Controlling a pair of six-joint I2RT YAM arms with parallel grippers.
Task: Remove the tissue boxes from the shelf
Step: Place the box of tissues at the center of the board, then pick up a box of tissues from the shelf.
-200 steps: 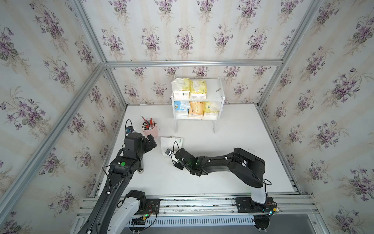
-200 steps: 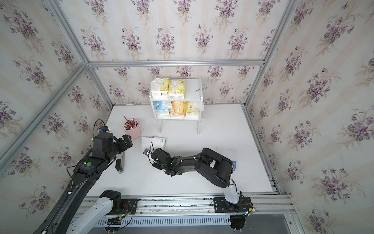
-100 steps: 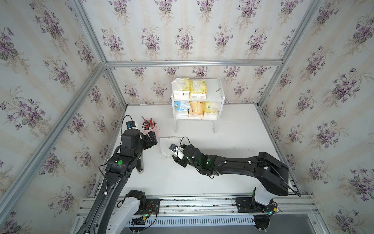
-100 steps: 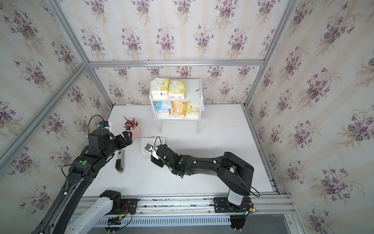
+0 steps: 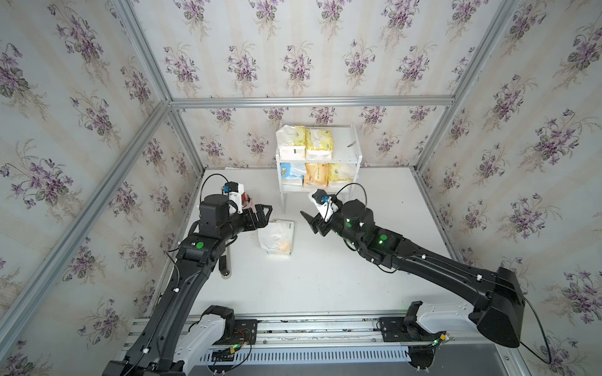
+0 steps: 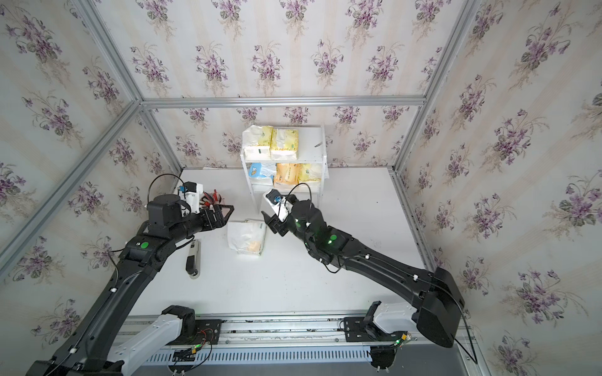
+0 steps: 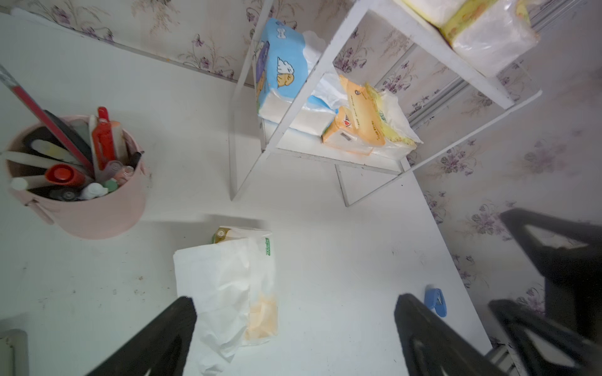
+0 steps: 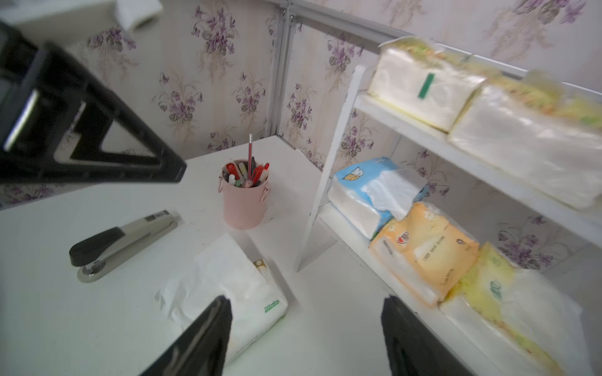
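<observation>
Two pincers checked, both empty. My right pincer [image 8: 306,301] stands wide with nothing between its jaws and hangs over the surface [image 5: 325,276], just in front of the shelf [image 5: 317,160]. My left pincer [image 7: 294,301] is spread even wider and holds nothing.

Between the two pincers a white pack [image 5: 277,236] lies flat on the surface. It is off the shelf and neither arm touches it. I count it as the one pack removed.

Five packs are left on the shelf:
- **Upper board:** a white-and-yellow pack [image 5: 291,141] and a yellow pack [image 5: 319,143] sit side by side.
- **Lower board:** a blue-and-white pack [image 8: 365,198], an orange pack [image 8: 423,250] and a second yellow pack [image 8: 495,293] are set close together. The blue-and-white one has a tissue pulled up from its slot.

The pink pen cup [image 8: 244,208] stands on the surface on the left arm's side of the shelf. It holds pens, markers and a red pencil and is no part of the job. A stapler [image 8: 123,237] lies nearby.

In my judgement the task is in its early part, with both boards yet to be emptied.
</observation>
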